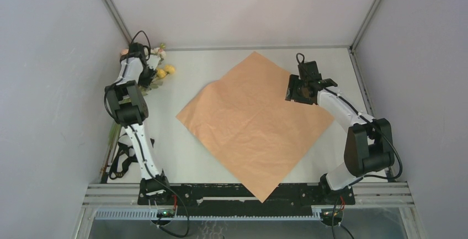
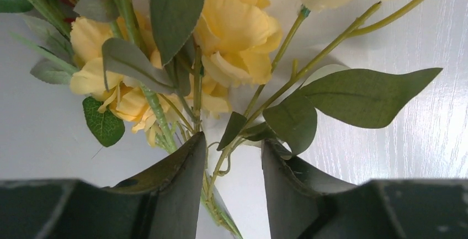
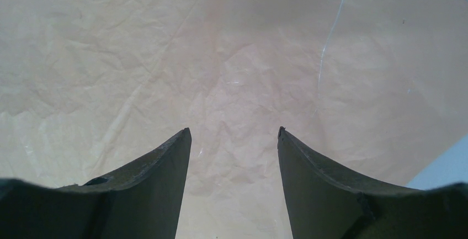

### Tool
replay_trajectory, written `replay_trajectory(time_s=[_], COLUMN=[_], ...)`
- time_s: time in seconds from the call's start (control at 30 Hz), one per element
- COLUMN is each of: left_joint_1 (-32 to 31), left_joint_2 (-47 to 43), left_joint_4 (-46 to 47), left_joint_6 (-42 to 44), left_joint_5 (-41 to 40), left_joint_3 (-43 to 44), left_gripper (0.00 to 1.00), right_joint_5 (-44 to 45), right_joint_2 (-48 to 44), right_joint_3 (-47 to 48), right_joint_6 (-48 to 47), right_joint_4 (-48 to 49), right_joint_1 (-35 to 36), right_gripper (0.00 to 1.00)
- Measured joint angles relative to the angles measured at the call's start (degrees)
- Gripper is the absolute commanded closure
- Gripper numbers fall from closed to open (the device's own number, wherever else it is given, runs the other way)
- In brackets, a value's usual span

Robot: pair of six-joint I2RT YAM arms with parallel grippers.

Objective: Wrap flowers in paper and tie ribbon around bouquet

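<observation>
The flowers (image 1: 161, 71) lie at the far left of the table, yellow blooms (image 2: 237, 26) filling the left wrist view. My left gripper (image 2: 232, 142) straddles their thin green stems (image 2: 221, 164); the jaws stand apart, the stems close against the left finger, not clamped. The paper (image 1: 254, 120) lies flat in the middle of the table, peach-orange face up. My right gripper (image 1: 295, 93) hovers open over the paper's right corner, and creased paper (image 3: 165, 57) shows between its fingers. A black ribbon (image 1: 122, 160) lies by the left arm's base, partly hidden by the arm.
Long stems (image 1: 113, 134) run down the table's left edge beside the left arm. Grey enclosure walls stand close on the left, right and back. The white table (image 1: 193, 156) shows bare around the sheet. The paper's near corner overhangs the front rail (image 1: 265, 192).
</observation>
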Motion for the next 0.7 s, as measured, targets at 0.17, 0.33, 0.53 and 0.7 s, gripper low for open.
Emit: replay_trajectory(time_s=[0.17, 0.33, 0.53, 0.7], left_joint_1=[0.0, -0.2, -0.4, -0.3], left_joint_2=[1.0, 2.5, 3.0, -1.2], left_joint_4=[0.1, 0.2, 1.0, 1.6], left_joint_6=[-0.2, 0.1, 0.0, -5.0], left_joint_5=[0.3, 0.2, 0.0, 4.4], left_joint_3=[0.1, 0.1, 0.6, -2.6], left_gripper=[0.56, 0.85, 1.0, 1.0], right_joint_5=[0.1, 0.4, 1.0, 1.7], right_joint_2=[0.8, 1.1, 1.1, 1.1], right_joint_3=[0.1, 0.4, 0.4, 0.4], right_joint_6=[0.4, 0.5, 0.6, 0.6], right_joint_4=[-0.1, -0.3, -0.7, -1.4], right_joint_1=[0.2, 0.3, 0.7, 0.8], right_gripper=[0.32, 0.32, 0.32, 0.32])
